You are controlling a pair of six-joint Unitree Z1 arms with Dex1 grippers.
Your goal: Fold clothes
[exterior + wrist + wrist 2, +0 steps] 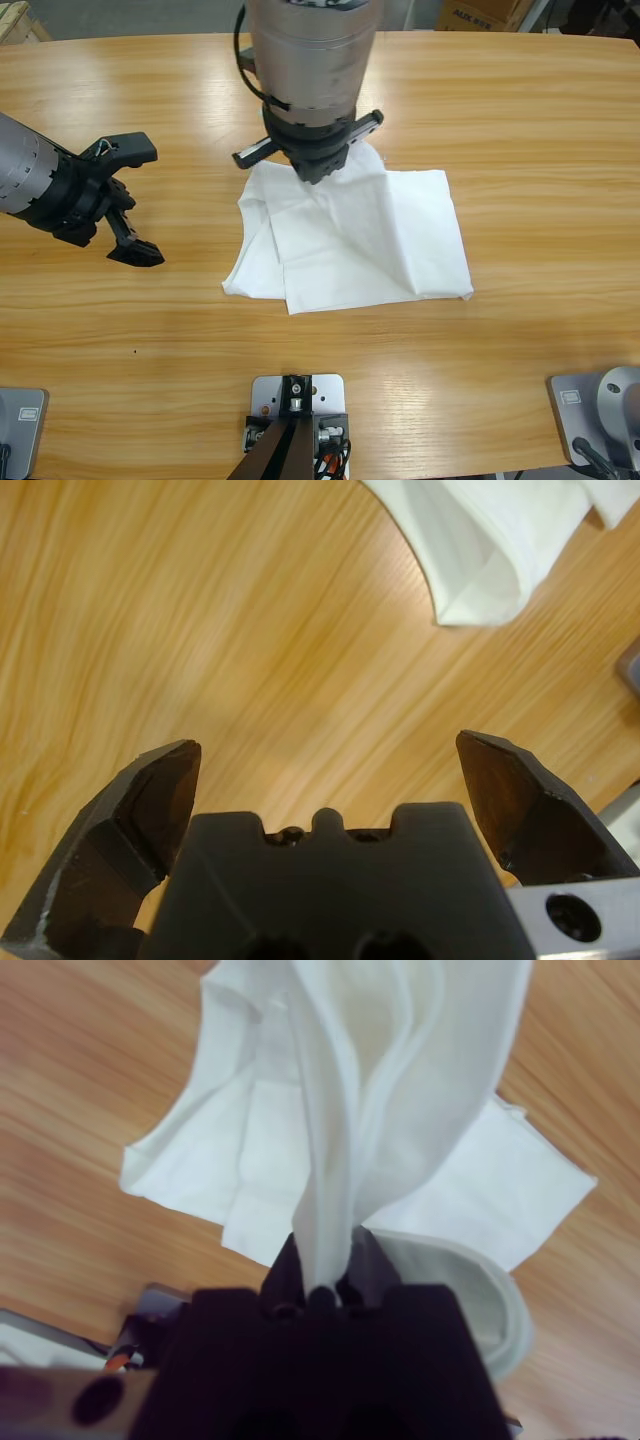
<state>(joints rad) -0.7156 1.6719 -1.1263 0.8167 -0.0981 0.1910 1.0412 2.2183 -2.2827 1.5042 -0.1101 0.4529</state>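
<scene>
Partly under right end effector, T-shirt

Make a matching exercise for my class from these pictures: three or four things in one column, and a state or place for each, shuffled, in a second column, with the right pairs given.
Column one:
1. left gripper
2. right gripper
3. T-shirt
4. table

Column two:
A. wooden, bearing the cloth
B. open over bare wood, holding nothing
C. white, partly folded, one edge lifted
D. shut on a bunch of white fabric

Right pairs: 1-B, 2-D, 3-C, 4-A
</scene>
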